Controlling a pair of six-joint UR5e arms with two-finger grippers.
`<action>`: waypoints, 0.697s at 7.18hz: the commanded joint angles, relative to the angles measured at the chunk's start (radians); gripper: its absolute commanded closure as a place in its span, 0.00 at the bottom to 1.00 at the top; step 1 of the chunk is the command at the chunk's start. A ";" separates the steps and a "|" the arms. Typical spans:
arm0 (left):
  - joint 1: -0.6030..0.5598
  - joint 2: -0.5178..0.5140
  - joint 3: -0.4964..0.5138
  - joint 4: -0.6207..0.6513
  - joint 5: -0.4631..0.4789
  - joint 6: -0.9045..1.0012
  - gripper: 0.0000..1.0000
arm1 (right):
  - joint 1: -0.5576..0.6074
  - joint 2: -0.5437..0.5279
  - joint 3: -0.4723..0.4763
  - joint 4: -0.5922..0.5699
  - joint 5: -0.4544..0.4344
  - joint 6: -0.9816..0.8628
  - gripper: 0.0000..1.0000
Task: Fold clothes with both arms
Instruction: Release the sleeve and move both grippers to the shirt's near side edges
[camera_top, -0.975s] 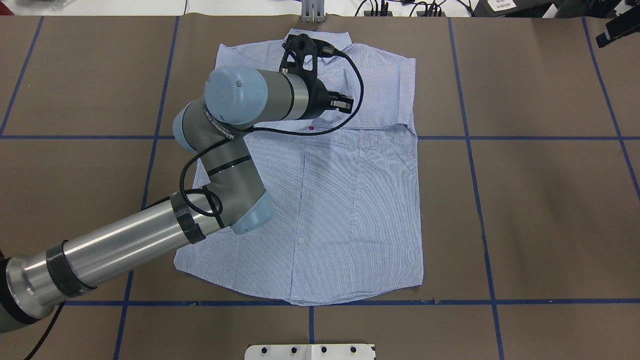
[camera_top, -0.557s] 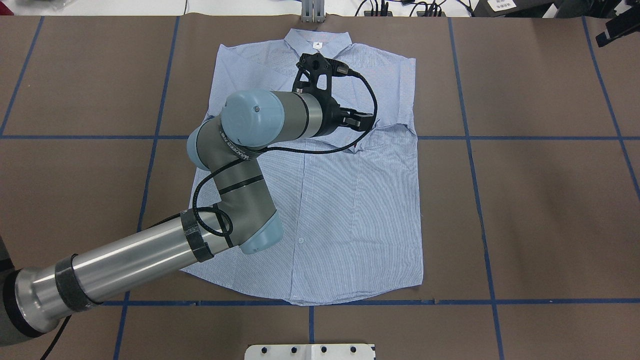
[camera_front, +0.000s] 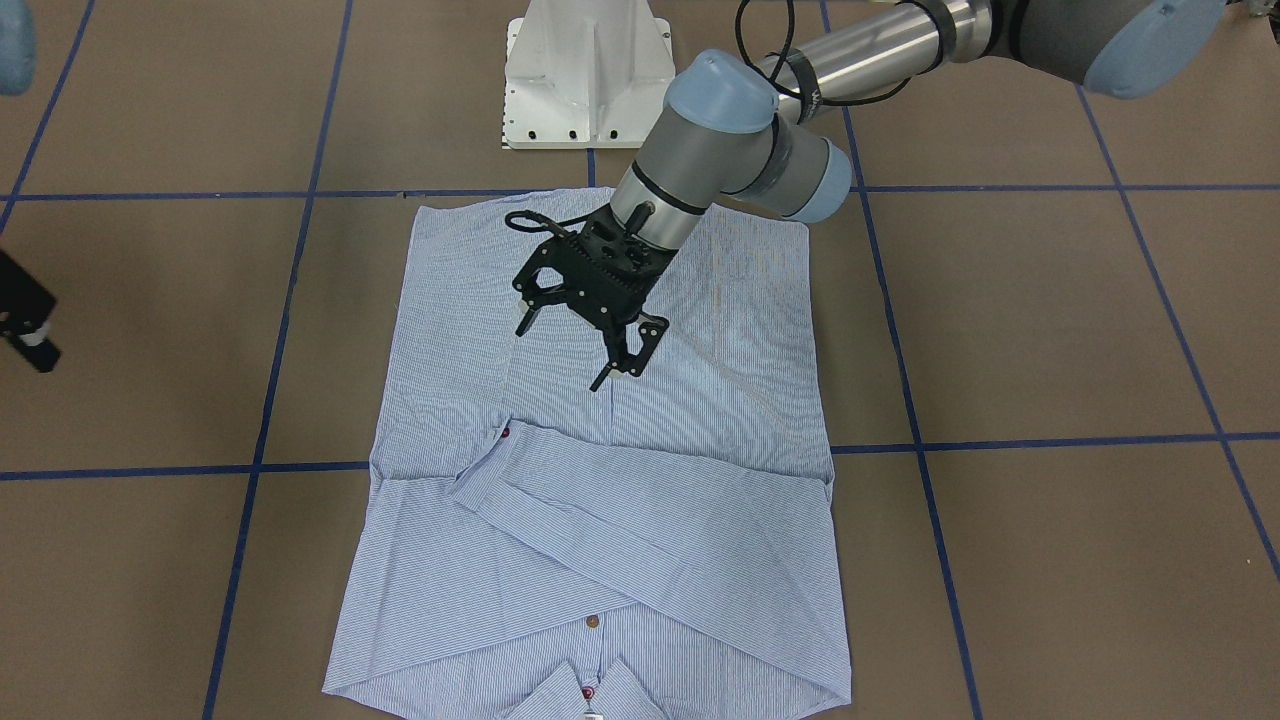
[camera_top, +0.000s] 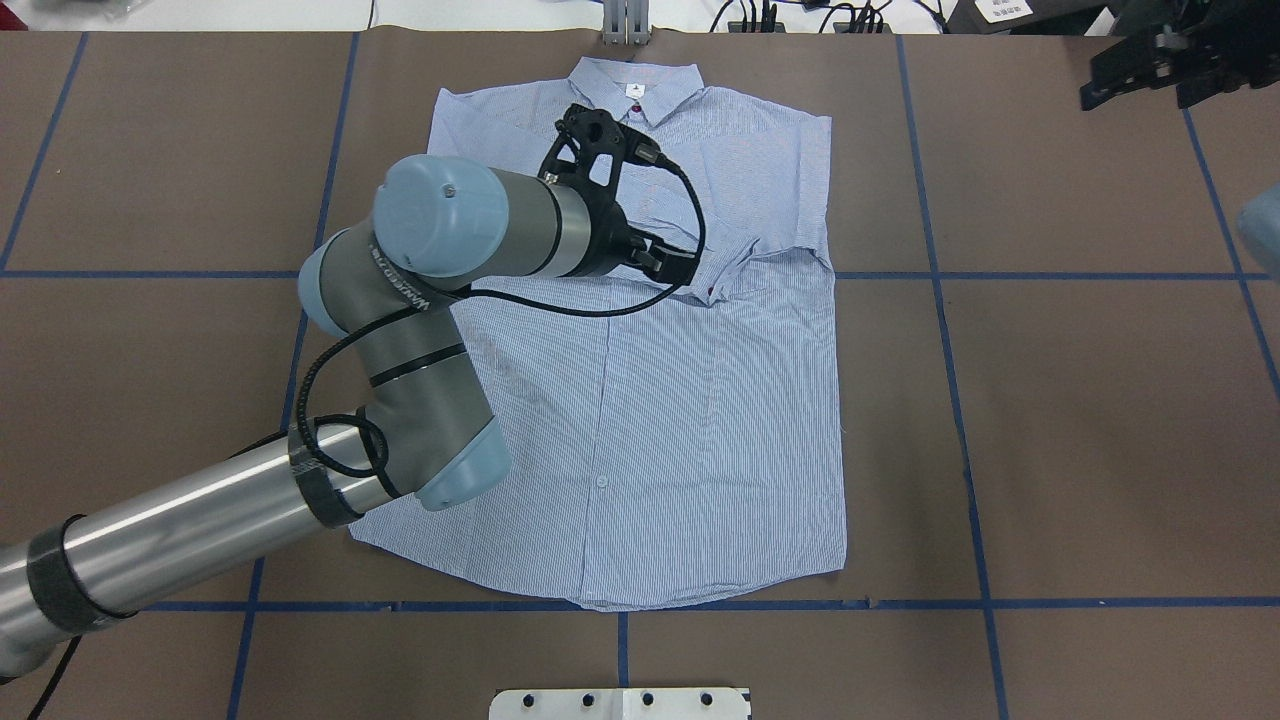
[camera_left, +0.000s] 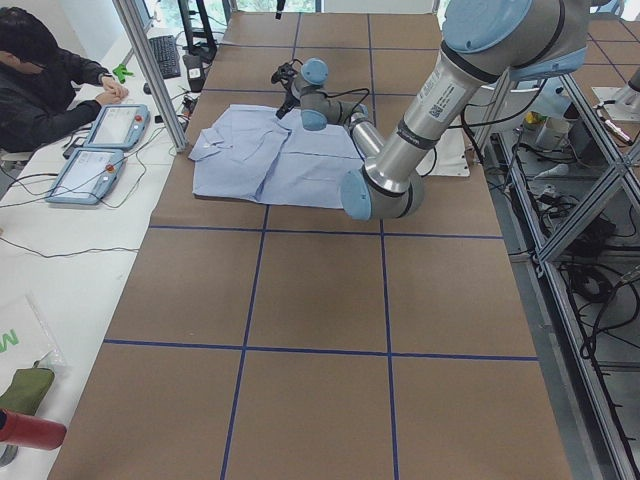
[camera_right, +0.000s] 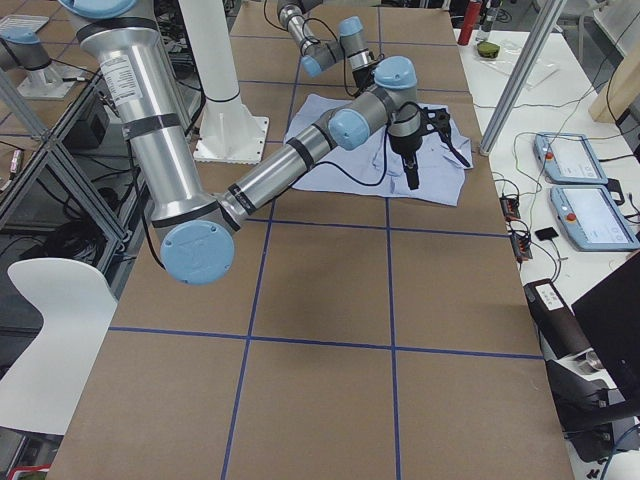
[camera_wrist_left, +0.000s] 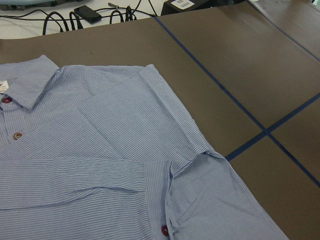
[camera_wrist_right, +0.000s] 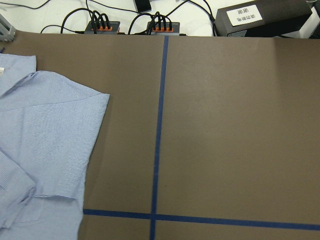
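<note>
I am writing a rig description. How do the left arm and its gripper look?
The left arm is a silver tube with grey links, light blue joint caps and black bands. A black cable loops to the black two-finger left gripper.

Brown table (camera_top: 1100, 400) gridded with blue tape lines (camera_top: 1050, 275).

This is looking like a robotics lab: two arms (camera_left: 400, 150) are reaching over a table (camera_left: 320, 300) gridded in blue tape, aluminium posts (camera_left: 150, 70) are framing it, power strips (camera_wrist_right: 103, 26) are lying just past its far edge, and a person (camera_left: 40, 85) is sitting at a white desk (camera_left: 70, 290) beside teach pendants (camera_left: 118, 125).
</note>
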 joint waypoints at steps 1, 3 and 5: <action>-0.042 0.152 -0.190 0.145 -0.004 0.062 0.00 | -0.231 -0.010 0.144 -0.006 -0.146 0.307 0.00; -0.057 0.438 -0.473 0.173 -0.007 0.070 0.00 | -0.490 -0.074 0.251 -0.006 -0.377 0.505 0.00; -0.035 0.666 -0.603 0.136 0.003 -0.230 0.00 | -0.642 -0.127 0.301 -0.006 -0.483 0.605 0.00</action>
